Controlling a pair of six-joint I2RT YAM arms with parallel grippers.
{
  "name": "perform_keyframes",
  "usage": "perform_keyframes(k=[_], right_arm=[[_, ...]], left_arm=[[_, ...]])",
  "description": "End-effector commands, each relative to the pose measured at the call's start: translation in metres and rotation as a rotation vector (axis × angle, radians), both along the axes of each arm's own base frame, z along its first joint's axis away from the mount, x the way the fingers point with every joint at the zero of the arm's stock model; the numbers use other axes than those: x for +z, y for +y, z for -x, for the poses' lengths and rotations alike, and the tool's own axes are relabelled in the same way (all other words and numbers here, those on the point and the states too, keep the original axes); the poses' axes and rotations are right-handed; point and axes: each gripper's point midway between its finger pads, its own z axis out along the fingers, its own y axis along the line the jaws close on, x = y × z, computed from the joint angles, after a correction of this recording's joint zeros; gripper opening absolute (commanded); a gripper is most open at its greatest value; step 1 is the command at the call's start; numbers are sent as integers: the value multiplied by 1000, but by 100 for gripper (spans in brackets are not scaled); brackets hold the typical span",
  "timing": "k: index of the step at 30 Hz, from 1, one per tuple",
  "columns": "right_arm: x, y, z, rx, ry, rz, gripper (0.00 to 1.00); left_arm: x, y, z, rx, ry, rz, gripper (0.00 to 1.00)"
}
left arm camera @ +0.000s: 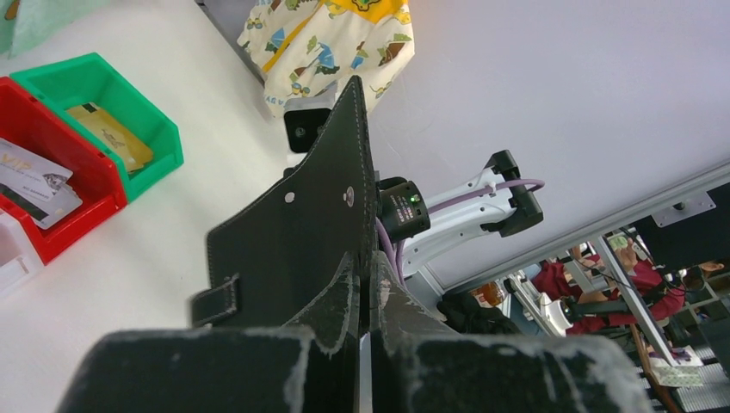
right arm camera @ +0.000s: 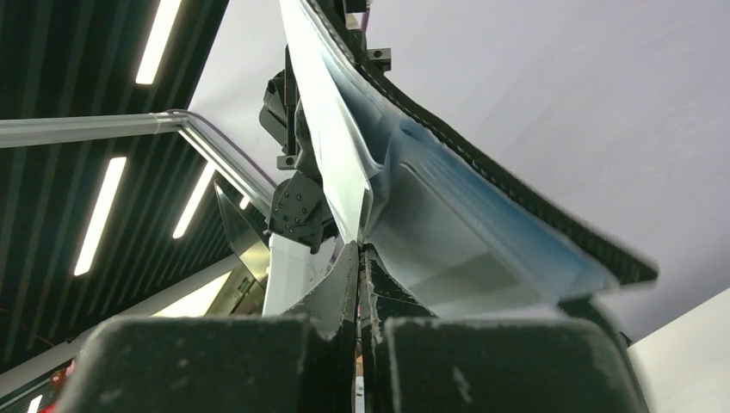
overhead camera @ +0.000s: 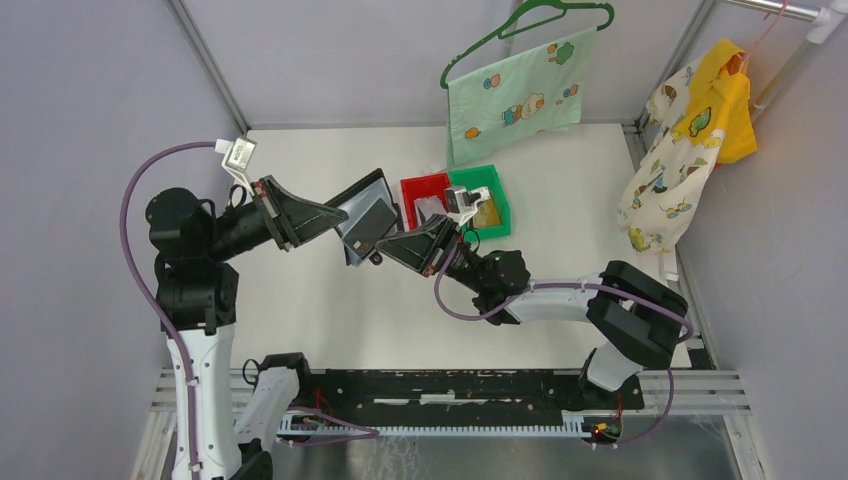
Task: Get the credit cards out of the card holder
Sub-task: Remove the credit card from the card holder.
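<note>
Card holder point(overhead camera: 358, 198) hangs open above the counter point(overhead camera: 330, 310) between both arms. The left gripper point(left arm camera: 366, 314) is clamped on its black flap, and the right gripper point(right arm camera: 359, 258) is closed on a pale sleeve point(right arm camera: 323, 129) inside. Beyond, whitish cards point(left arm camera: 34, 176) lie in the red bin point(left arm camera: 82, 219) and a gold card point(left arm camera: 112, 136) in the green bin point(left arm camera: 163, 142).

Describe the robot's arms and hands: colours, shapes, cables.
The left arm and right arm mix black joints with white links; a purple cable runs along each. The left hand and right hand are black wedges, fingers scuffed whitish at edges.
</note>
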Motion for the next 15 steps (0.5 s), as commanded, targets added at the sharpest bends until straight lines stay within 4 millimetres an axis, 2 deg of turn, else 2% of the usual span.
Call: perform_keyframes(k=[1, 8, 15], right_arm=[[78, -77, 39, -18, -228, -384, 0], [84, -74, 39, -2, -234, -402, 0], [74, -75, 37, -11, -208, -379, 0]], left_arm=[[25, -1, 11, -9, -119, -10, 2], [25, -2, 14, -16, -127, -15, 2], [33, -2, 15, -21, -138, -10, 2]])
